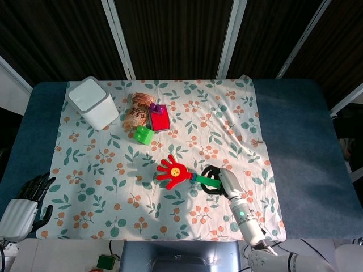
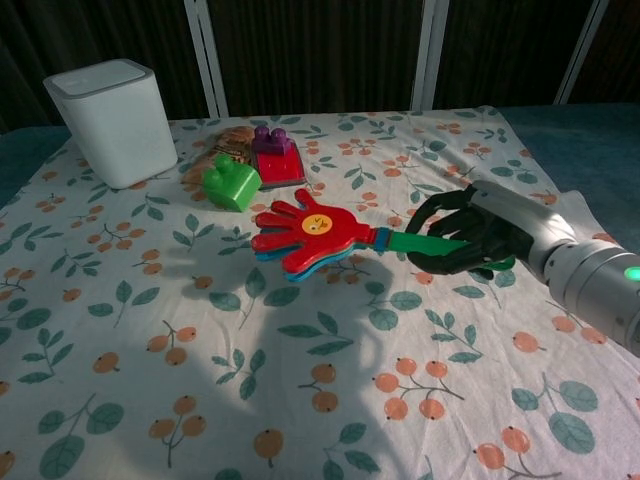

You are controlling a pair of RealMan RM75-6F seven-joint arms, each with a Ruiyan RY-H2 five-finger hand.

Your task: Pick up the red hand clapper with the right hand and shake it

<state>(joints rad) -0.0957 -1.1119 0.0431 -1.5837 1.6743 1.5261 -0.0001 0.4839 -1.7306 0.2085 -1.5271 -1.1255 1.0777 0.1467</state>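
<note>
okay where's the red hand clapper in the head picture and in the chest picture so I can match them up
Head view: the red hand clapper sits below centre, right hand gripping its green handle.
Chest view: it is at centre, handle running right into the same hand.
Shared landmark: the green block, up-left of the clapper.

A white box (image 1: pixel 93 102) stands at the far left corner of the leaf-printed cloth (image 1: pixel 113 187) covering the bench, near a snack packet (image 1: pixel 137 110), a red block (image 1: pixel 159 120) and a green block (image 1: pixel 143 135).

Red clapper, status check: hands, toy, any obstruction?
Right hand grips green handle. Red hand clapper lifted above cloth. Left hand idle, open. Green block nearby, not blocking.
</note>
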